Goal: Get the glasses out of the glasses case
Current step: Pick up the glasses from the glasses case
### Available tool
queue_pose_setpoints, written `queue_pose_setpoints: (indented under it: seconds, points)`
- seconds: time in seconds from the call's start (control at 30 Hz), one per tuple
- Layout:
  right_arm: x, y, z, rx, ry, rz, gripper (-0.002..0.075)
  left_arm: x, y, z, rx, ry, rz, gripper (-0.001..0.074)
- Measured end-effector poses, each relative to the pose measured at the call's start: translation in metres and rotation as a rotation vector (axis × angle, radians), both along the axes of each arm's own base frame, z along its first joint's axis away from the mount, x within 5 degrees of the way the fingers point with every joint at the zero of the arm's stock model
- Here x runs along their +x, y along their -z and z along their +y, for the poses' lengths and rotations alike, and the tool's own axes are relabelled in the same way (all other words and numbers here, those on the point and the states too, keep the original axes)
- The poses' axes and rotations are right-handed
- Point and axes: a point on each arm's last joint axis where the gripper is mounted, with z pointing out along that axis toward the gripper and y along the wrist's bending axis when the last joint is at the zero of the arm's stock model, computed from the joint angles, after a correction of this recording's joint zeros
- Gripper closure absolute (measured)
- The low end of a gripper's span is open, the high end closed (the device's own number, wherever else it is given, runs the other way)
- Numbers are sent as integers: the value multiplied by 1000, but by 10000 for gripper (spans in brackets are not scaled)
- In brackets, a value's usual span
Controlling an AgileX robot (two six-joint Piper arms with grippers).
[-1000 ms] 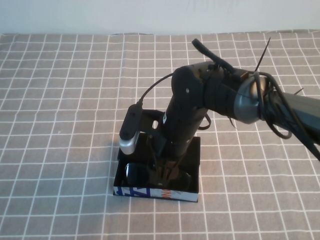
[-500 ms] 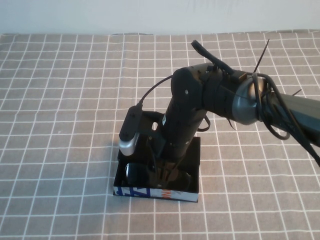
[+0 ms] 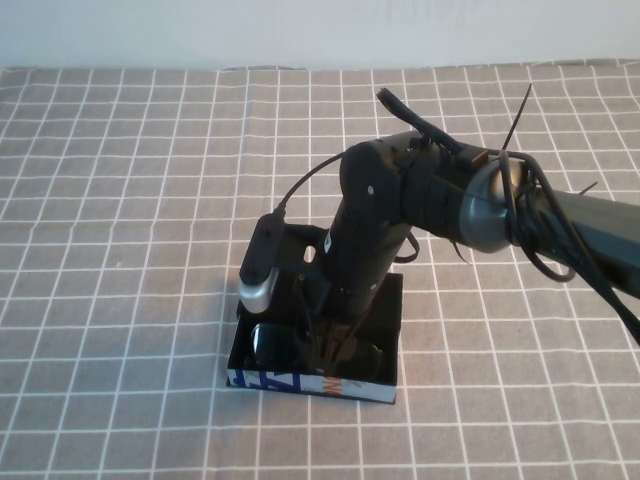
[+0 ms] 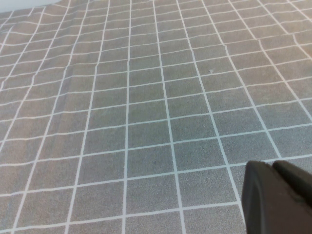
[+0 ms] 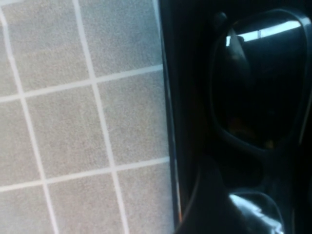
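The glasses case [image 3: 386, 325] is an open black box with a blue-and-white printed front side and an orange mark, near the table's front middle. The black glasses [image 3: 268, 345] with dark lenses lie inside it. My right gripper [image 3: 330, 345] reaches down into the case and is low over the middle of the glasses. In the right wrist view one dark lens [image 5: 258, 83] fills the upper part beside the case wall [image 5: 183, 97], and the right gripper [image 5: 214, 209] is close above the frame. My left gripper [image 4: 280, 200] is shut and empty over bare cloth, outside the high view.
A grey tablecloth [image 3: 120, 200] with a white grid covers the table. The right arm with its loose cables [image 3: 530, 210] stretches in from the right over the case. A pale wall [image 3: 300, 30] runs behind the table's far edge.
The right arm's upper part has shifted slightly to the left. The gripper stays down in the case, and the glasses and case have not moved.
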Motion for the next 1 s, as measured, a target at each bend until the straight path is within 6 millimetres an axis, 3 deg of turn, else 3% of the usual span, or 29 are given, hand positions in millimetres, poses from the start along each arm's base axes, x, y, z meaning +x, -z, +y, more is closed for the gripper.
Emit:
queue_pose_setpoints:
  seconds: [0.77,0.87,1.0]
  points:
    - [3,11,1,-14,1,1,390,0,0,0,0,0,0,739]
    - [3,13,2,-17,1,4,427,0,0,0,0,0,0,739]
    - [4,16,2,-22,3,10,561,0,0,0,0,0,0,739]
